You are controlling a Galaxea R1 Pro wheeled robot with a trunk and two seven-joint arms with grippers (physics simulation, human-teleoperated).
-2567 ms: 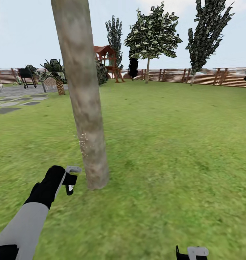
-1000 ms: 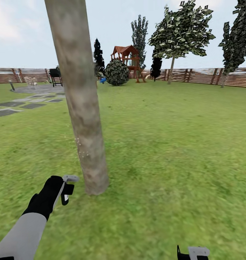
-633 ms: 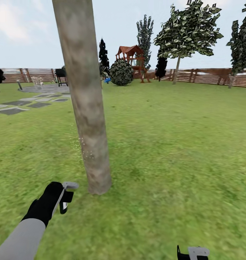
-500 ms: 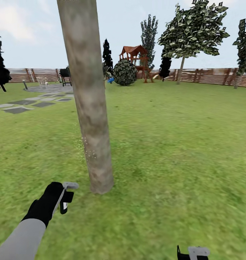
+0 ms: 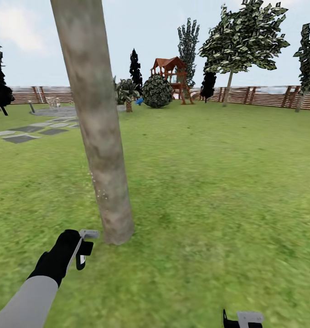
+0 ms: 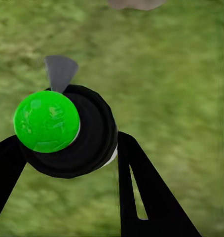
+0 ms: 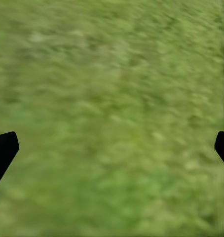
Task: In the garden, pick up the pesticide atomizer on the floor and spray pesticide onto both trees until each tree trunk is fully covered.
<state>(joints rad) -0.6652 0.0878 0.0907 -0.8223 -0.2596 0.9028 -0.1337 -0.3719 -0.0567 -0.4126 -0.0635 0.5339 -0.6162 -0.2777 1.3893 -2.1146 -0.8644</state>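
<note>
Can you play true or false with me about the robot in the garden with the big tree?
1. The left gripper is holding something with a green ball on it. True: the atomizer, black here with a green cap, sits between its fingers.
2. The right gripper is holding a ball. False: its fingertips are wide apart over bare grass.
3. The near tree trunk lies flat on the ground. False: it stands up, leaning a little.
4. Tiny white specks dot the trunk's lower part. True.
5. A brown fence runs along the back. True.
6. The ground under the robot is sand. False: it is green grass.
</note>
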